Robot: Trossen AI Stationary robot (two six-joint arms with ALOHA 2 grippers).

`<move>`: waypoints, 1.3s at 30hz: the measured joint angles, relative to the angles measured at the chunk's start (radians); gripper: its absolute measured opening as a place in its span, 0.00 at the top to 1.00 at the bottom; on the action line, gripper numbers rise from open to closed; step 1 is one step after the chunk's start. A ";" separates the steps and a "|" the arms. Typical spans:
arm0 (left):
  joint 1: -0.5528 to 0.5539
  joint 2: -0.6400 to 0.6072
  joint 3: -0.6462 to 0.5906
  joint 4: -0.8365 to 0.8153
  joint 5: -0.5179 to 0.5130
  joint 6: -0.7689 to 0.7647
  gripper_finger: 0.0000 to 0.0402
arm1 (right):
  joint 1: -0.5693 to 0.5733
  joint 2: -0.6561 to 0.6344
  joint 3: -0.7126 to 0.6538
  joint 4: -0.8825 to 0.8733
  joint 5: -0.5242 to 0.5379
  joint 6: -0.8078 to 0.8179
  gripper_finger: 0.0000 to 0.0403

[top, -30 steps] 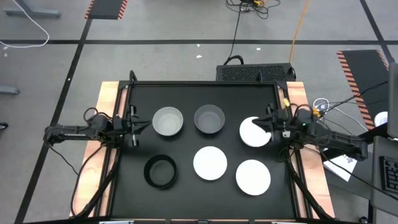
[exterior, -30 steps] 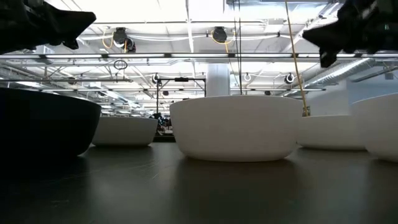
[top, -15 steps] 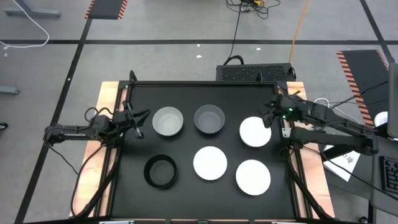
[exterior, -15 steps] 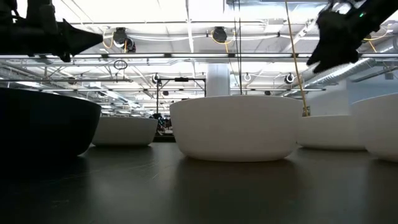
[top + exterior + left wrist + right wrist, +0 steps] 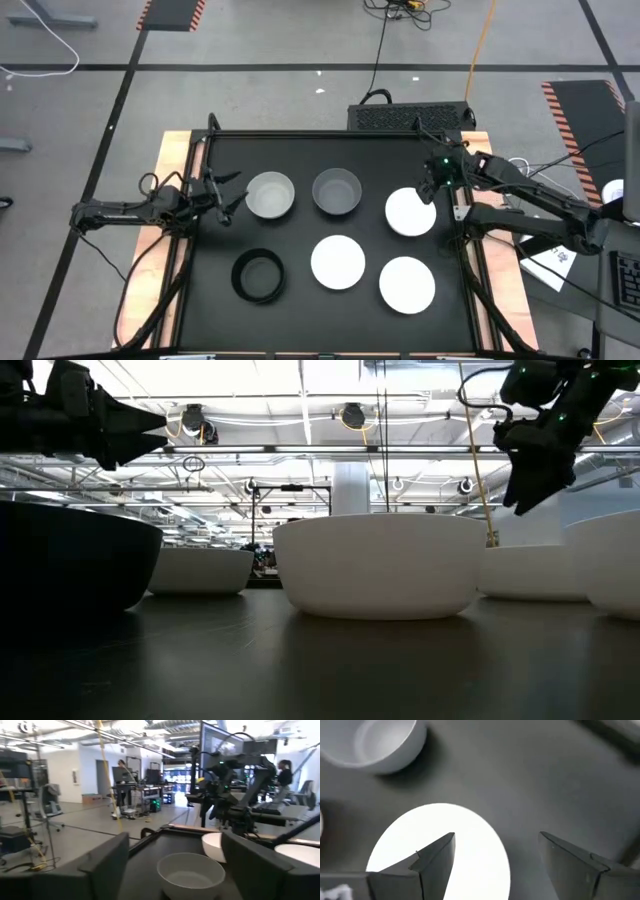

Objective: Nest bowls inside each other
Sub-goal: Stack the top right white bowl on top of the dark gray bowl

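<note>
6 bowls sit apart on the black table (image 5: 330, 150), none nested. The back row runs from a light grey bowl (image 5: 270, 195) through a darker grey bowl (image 5: 337, 191) to a white bowl (image 5: 410, 212). The front row holds a black bowl (image 5: 258, 275), a second white bowl (image 5: 338, 262) and a third white bowl (image 5: 407, 283).

The left gripper (image 5: 228, 193) hangs just beside the light grey bowl, on its outer side, fingers spread and holding nothing; its wrist view looks between them at the darker grey bowl.

The right gripper (image 5: 428, 193) hovers over the back white bowl's outer rim, pointing down, fingers (image 5: 432, 862) wide apart and empty above that bowl (image 5: 475, 855).
</note>
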 joint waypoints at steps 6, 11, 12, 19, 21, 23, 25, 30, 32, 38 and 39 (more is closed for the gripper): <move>0.000 0.000 0.000 0.005 0.012 0.000 0.03 | -0.038 0.043 0.000 -0.086 -0.058 -0.026 0.32; 0.000 0.000 0.000 0.010 0.012 0.003 0.02 | -0.040 0.081 0.000 -0.105 -0.062 -0.030 0.32; 0.000 0.000 0.000 0.010 0.012 0.003 0.02 | -0.040 0.088 0.000 -0.106 -0.066 -0.029 0.32; 0.000 0.000 0.000 0.005 0.012 -0.001 0.02 | -0.039 0.163 0.000 -0.118 -0.107 -0.030 0.32; 0.000 0.000 0.000 0.004 0.012 0.000 0.02 | -0.039 0.182 0.000 -0.121 -0.107 -0.032 0.32; 0.000 0.000 0.000 0.002 0.012 0.001 0.02 | -0.039 0.203 0.000 -0.127 -0.107 -0.031 0.32; 0.000 0.000 0.000 -0.002 0.012 0.003 0.02 | -0.039 0.219 0.000 -0.128 -0.107 -0.032 0.32; 0.000 0.000 0.000 -0.003 0.012 0.004 0.02 | -0.039 0.255 0.000 -0.127 -0.108 -0.031 0.32; 0.000 0.000 0.000 -0.003 0.012 0.004 0.02 | -0.039 0.270 0.000 -0.127 -0.108 -0.032 0.32; 0.000 0.000 0.000 -0.003 0.012 0.004 0.02 | -0.039 0.326 0.000 -0.126 -0.108 -0.032 0.32; 0.000 0.000 0.000 -0.003 0.012 0.004 0.02 | -0.039 0.335 0.000 -0.125 -0.108 -0.034 0.32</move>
